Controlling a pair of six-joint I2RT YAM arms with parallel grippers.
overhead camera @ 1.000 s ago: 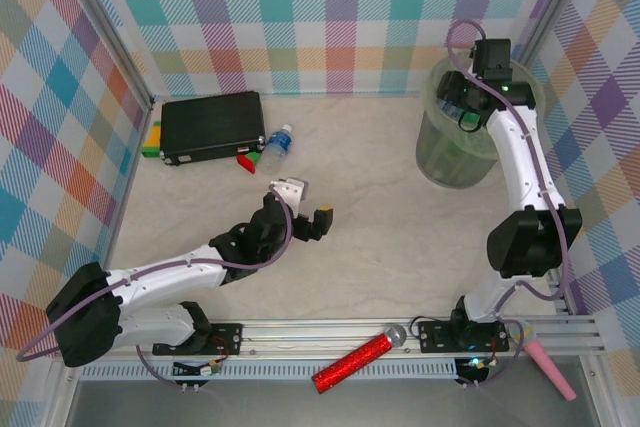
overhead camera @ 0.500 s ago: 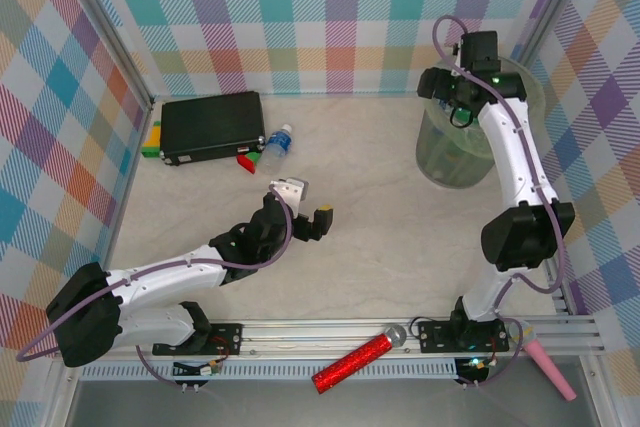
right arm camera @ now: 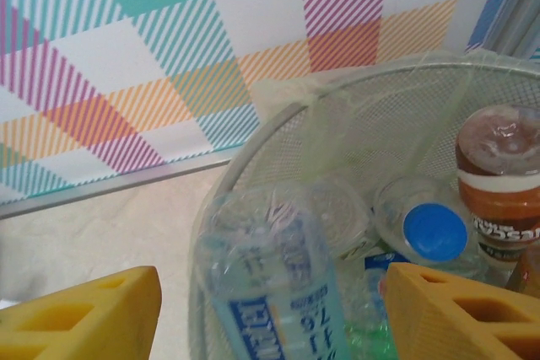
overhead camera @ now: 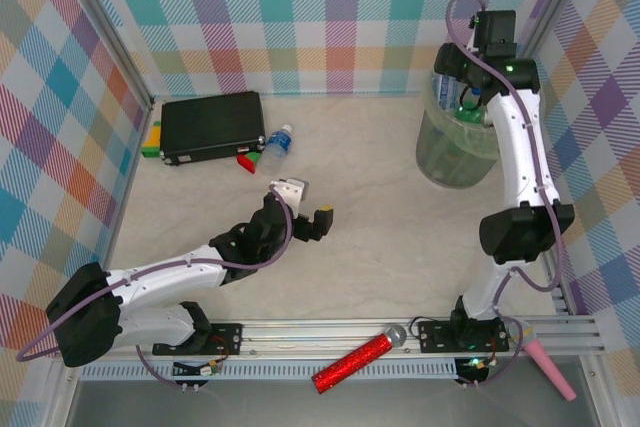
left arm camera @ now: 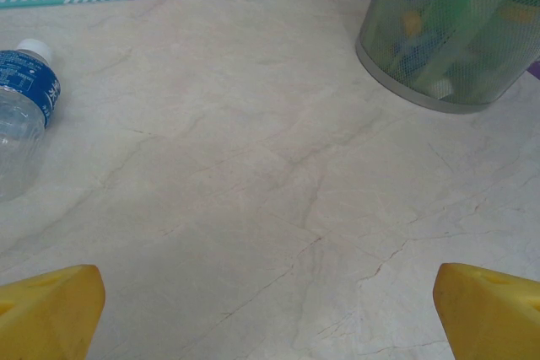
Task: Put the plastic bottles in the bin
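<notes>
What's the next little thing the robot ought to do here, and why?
Probably the left gripper should turn left and reach toward the blue-labelled bottle, which lies beside the black case, outside the bin. That gripper is open and empty, with the bottle at the left edge of its view; the right gripper hangs open over the bin.

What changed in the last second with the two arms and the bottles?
The right hand shifted a little left, then back toward the far wall, over the bin. It is open above the bottles inside. Whether it just let one go cannot be told. The left hand, open, the loose bottle and the black case stayed put.
</notes>
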